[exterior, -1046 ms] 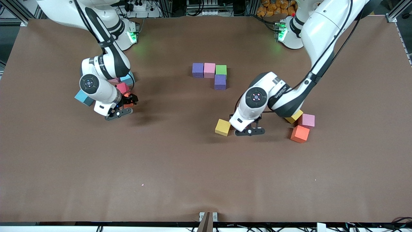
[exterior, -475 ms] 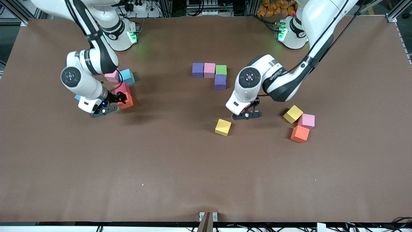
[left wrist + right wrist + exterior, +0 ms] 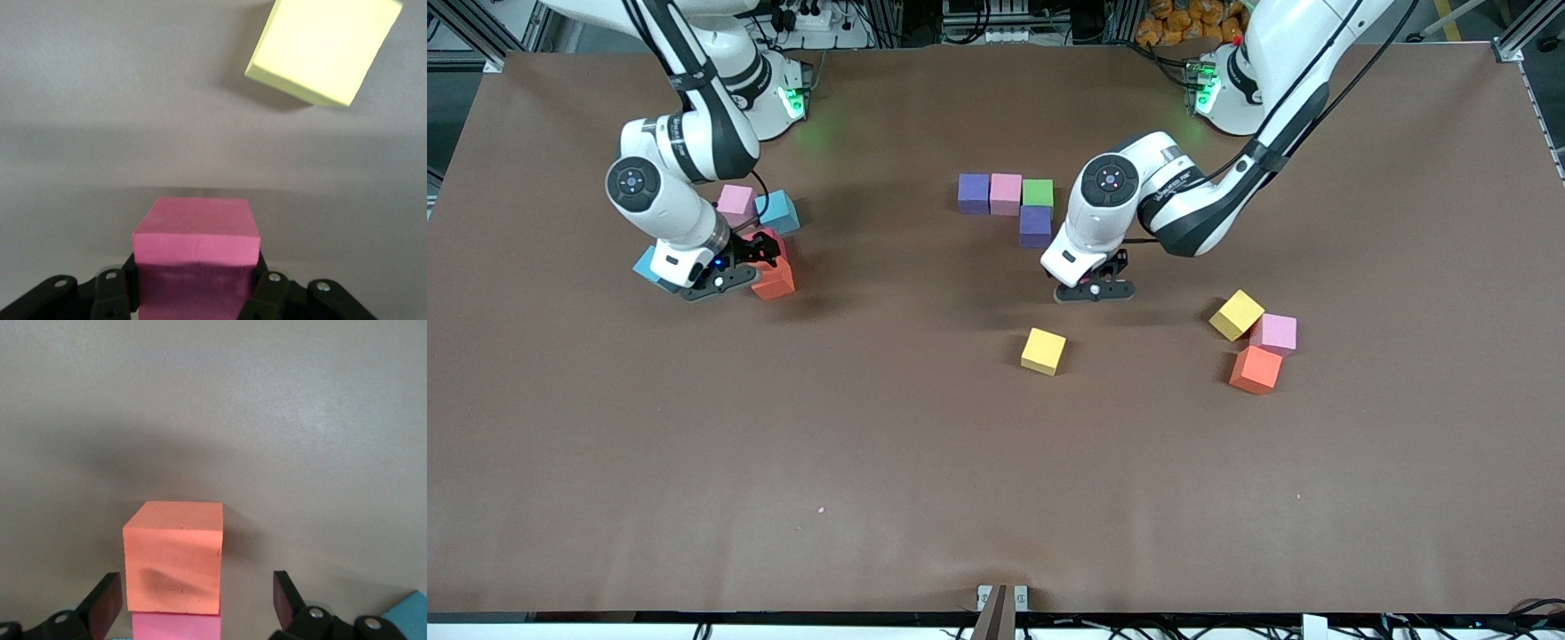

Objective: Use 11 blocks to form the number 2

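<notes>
The left gripper grips a pink block. The right gripper hangs wide open over an orange block. The started number 2 has a row of three running along the table, one purple block below.

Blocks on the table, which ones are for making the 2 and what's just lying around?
For the job: started number 2, four blocks; magenta block in the shut left gripper, over the table; orange block between the open right gripper's fingers; yellow block; other loose blocks.
Just lying about: pink speck; metal bracket at the table's near edge.
</notes>
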Controlling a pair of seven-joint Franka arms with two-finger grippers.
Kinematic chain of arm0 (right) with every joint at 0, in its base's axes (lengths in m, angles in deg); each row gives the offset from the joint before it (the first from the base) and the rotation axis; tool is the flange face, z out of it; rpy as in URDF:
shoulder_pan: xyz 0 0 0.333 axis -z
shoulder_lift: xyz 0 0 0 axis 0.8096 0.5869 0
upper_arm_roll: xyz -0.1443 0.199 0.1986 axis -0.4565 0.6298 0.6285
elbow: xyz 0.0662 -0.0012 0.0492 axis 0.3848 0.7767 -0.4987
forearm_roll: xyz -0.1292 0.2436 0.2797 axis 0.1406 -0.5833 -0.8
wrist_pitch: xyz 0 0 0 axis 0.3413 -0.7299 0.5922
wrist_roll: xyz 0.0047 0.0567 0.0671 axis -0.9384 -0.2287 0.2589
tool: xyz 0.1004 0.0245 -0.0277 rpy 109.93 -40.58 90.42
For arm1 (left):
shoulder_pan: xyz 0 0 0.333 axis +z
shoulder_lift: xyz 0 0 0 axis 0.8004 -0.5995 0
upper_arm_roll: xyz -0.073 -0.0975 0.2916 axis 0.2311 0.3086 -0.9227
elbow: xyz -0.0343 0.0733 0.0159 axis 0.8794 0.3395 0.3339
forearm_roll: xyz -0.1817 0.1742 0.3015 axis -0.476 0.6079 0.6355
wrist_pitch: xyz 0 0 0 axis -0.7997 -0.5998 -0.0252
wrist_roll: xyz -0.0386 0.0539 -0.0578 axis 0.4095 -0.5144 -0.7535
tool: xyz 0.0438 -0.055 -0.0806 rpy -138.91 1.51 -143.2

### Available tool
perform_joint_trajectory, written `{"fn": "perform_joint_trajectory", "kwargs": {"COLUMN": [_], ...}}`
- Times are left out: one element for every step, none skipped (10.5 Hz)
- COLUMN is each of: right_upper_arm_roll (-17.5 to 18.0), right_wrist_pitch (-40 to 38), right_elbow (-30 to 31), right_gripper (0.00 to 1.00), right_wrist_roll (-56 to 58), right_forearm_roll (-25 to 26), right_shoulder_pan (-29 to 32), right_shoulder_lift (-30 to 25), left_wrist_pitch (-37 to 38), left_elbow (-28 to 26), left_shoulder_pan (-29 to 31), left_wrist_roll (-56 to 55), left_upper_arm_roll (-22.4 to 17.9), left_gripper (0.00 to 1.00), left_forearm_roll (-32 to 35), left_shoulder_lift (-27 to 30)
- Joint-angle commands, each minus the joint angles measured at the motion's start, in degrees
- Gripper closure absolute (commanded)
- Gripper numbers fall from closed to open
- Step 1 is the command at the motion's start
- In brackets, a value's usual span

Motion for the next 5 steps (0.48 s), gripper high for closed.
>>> {"fn": "perform_joint_trajectory", "kwargs": {"right_upper_arm_roll": [0.54,0.54,0.54,0.54,0.54], "right_wrist_pitch": [2.23,2.49,4.58,7.12,7.41], "right_elbow": [1.82,1.82,1.82,1.82,1.74], "right_gripper": [0.0,0.0,0.0,0.0,0.0], "right_wrist_roll": [0.11,0.11,0.11,0.11,0.11], "right_forearm_roll": [0.46,0.37,0.2,0.2,0.2], "right_shoulder_pan": [0.38,0.2,-0.58,-0.77,-0.77], "right_shoulder_lift": [-0.53,-0.09,1.56,3.41,3.95], "left_wrist_pitch": [-0.9,-0.9,-0.82,-0.82,-0.82], "left_elbow": [-1.74,-0.69,0.71,1.16,1.42], "left_shoulder_pan": [0.17,-0.27,-1.41,-1.68,-2.03], "left_wrist_roll": [-0.09,-0.08,-0.17,-0.34,-0.87], "left_upper_arm_roll": [1.56,1.56,1.39,1.39,1.3], "left_gripper": [0.47,0.47,0.47,0.47,0.47], "left_forearm_roll": [-0.13,0.48,1.53,3.81,6.7], "left_shoulder_lift": [1.96,0.65,-0.58,-1.64,-2.87]}}
